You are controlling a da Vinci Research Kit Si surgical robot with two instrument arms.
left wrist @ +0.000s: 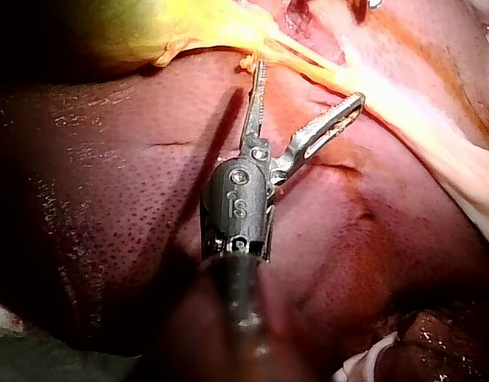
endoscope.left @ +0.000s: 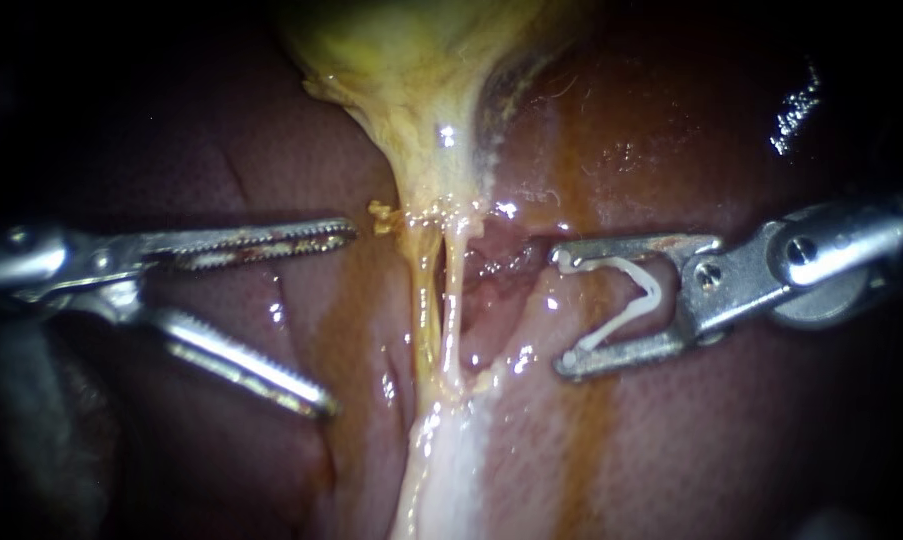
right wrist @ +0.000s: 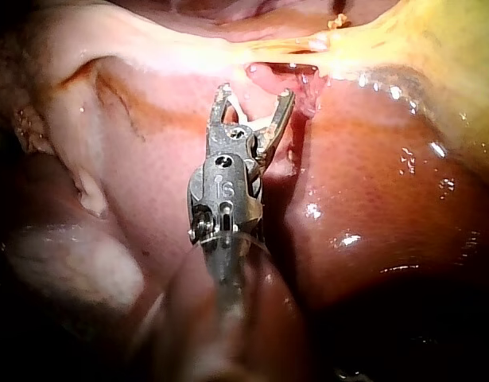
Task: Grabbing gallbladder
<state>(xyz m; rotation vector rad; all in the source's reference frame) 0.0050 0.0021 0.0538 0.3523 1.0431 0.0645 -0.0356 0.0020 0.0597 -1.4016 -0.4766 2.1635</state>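
My L instrument (endoscope.left: 338, 318), serrated steel claw gaping open, sits near pale yellow gallbladder (endoscope.left: 411, 70) to grab; R instrument (endoscope.left: 563, 310) claw grips white plastic clip (endoscope.left: 651, 292).

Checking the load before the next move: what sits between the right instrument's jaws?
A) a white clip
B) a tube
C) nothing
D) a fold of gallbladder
A: the right instrument holds a white clip across its jaws, with one end seated in each jaw.
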